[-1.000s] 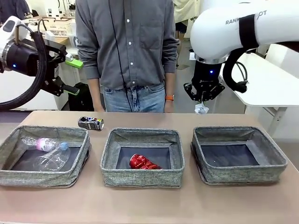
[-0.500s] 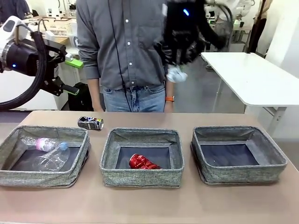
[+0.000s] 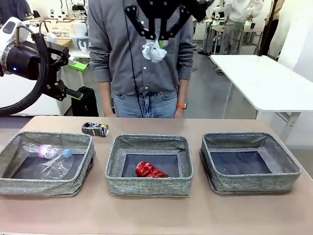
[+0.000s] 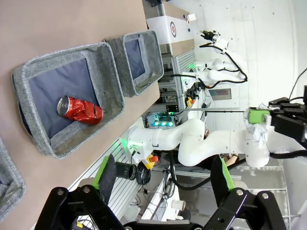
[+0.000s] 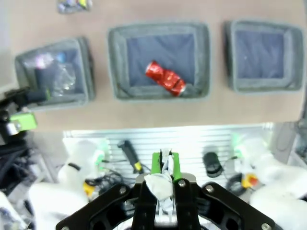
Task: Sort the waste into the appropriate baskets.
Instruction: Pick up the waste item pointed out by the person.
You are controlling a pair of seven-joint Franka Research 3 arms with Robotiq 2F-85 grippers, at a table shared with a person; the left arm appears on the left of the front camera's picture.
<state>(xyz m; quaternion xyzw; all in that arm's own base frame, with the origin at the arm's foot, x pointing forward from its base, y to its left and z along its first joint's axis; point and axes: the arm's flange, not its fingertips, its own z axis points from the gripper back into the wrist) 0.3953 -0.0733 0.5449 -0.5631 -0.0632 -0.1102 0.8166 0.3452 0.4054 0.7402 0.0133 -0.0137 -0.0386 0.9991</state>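
This is a robotics lab. A white robot arm looped with black cable reaches in above the left end of a long tan-topped table. On the table, three alike grey woven-fabric bins sit in a row. Beyond its far right corner a white rectangular workbench stands on smooth grey floor. Beyond its far left corner is a bench crowded with white boxes.
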